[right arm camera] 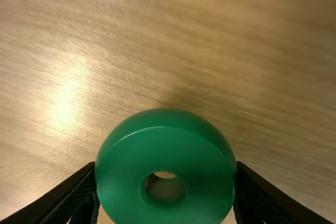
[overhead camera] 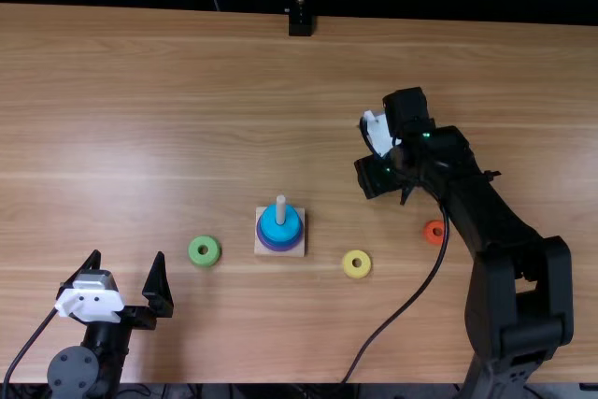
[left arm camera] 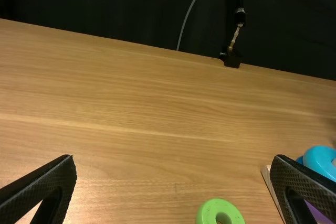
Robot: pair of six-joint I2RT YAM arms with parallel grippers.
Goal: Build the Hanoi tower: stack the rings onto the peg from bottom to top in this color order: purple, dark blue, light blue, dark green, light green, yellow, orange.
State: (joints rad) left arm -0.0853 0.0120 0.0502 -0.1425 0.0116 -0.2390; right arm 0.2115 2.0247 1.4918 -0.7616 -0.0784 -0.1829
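Peg (overhead camera: 280, 201) bears purple ring (overhead camera: 280, 248), dark blue ring (left arm camera: 300, 160), light blue ring (overhead camera: 288, 231), bottom to top. Right gripper (overhead camera: 381, 178) clamped on dark green ring (right arm camera: 121, 171), beyond yellow ring (overhead camera: 348, 259). Left gripper (overhead camera: 128, 257) spread, light green ring (overhead camera: 195, 247) between it and peg.

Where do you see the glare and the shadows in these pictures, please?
Right wrist view: a bright glare spot on the table, a soft shadow next to the green ring, and a thin shiny line on that ring. Top view: a pale shine on the left part of the table, a soft shadow beside the left gripper. Left wrist view: the backdrop is very dark.
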